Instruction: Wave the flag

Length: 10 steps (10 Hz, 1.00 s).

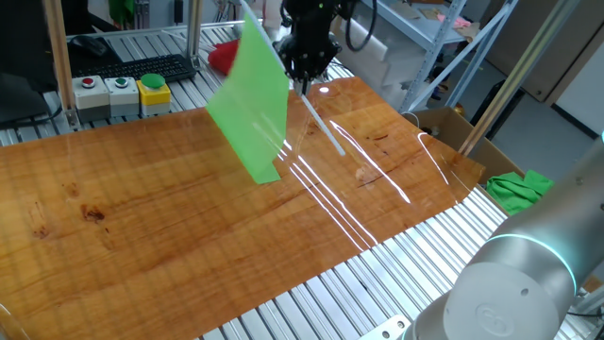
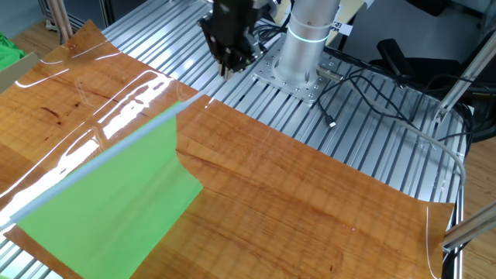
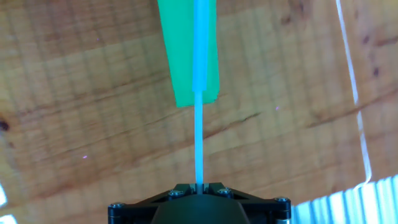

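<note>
We see bright even light, white glare streaks across the glossy wooden tabletop (image 1: 359, 203), slight blur in our hand view.

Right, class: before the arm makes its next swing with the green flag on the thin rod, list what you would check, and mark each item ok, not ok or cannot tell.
1. Black two-finger gripper shut on the thin pale grey rod: ok.
2. Rod end seated between the fingers, centred in the hand view: ok.
3. Bright green rectangular sheet fixed along the rod: ok.
4. Flag lifted off the wooden tabletop: ok in one fixed view.
5. Yellow and grey button box outside the swing: cannot tell.
6. Grip firm enough not to slip: cannot tell.
</note>
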Motion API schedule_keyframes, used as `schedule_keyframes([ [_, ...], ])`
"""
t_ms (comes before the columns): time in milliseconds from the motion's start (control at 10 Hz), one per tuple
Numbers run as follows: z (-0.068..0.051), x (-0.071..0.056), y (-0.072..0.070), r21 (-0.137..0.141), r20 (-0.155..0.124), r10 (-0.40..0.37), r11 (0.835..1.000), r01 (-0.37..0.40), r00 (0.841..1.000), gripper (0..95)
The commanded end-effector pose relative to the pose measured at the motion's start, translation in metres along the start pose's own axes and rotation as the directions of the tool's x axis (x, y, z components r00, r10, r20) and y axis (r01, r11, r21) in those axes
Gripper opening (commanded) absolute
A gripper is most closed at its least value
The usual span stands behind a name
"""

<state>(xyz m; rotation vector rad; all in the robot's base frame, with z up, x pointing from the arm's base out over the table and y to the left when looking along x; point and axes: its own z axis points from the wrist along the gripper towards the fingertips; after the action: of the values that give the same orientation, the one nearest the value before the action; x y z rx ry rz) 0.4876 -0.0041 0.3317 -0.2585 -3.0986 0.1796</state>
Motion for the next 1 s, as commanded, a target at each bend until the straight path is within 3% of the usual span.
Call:
schedule_keyframes([
  [100,0.000,-0.001,0.000,-0.020,0.067,0.041,0.999,-0.040,0.997,0.0],
  [400,0.000,-0.001,0.000,-0.016,0.059,0.044,0.999,-0.043,0.997,0.0],
  [600,0.000,-0.001,0.000,-0.011,0.030,0.045,0.999,-0.045,0.999,0.0],
  [700,-0.008,0.001,-0.002,-0.009,0.020,0.044,0.999,-0.044,0.999,0.0],
  [1000,-0.067,0.019,-0.007,-0.007,0.013,0.057,0.998,-0.057,0.998,0.0],
])
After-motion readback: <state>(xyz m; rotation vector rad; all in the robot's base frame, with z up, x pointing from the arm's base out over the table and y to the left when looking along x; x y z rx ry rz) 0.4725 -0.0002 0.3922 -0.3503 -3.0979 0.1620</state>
